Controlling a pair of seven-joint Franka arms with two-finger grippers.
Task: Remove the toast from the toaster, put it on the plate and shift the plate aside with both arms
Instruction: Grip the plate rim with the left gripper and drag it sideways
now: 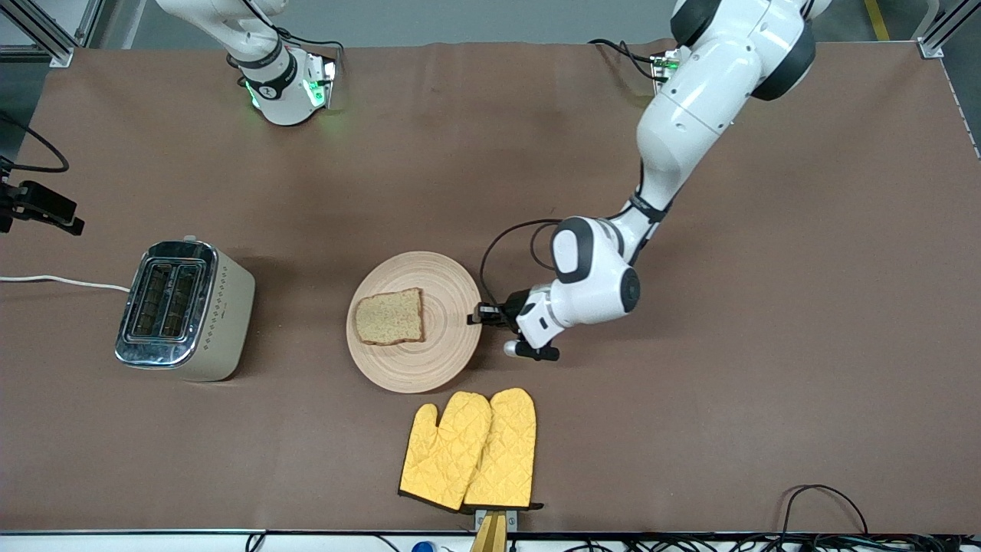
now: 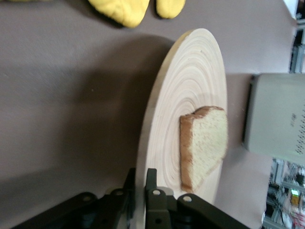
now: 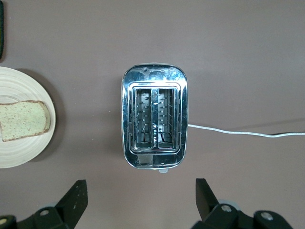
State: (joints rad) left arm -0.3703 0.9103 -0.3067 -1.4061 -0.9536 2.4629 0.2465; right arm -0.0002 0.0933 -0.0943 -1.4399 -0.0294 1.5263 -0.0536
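The round pale wooden plate [image 1: 438, 293] lies in the middle of the table with the toast [image 1: 389, 317] on it, toward the toaster side. My left gripper [image 1: 481, 314] is at the plate's rim on the left arm's side. In the left wrist view the left gripper [image 2: 141, 177] is shut on the rim of the plate [image 2: 190, 71], one finger above and one below, with the toast [image 2: 205, 143] close by. My right gripper [image 3: 140, 200] is open and empty, high over the toaster [image 3: 155, 117]; it is at the left edge of the front view. The plate [image 3: 19, 152] and toast [image 3: 24, 120] show at the right wrist view's edge.
A silver two-slot toaster [image 1: 184, 309] stands toward the right arm's end, with empty slots and a white cord [image 1: 61, 282] running off the table. Two yellow oven mitts [image 1: 471, 448] lie nearer the front camera than the plate.
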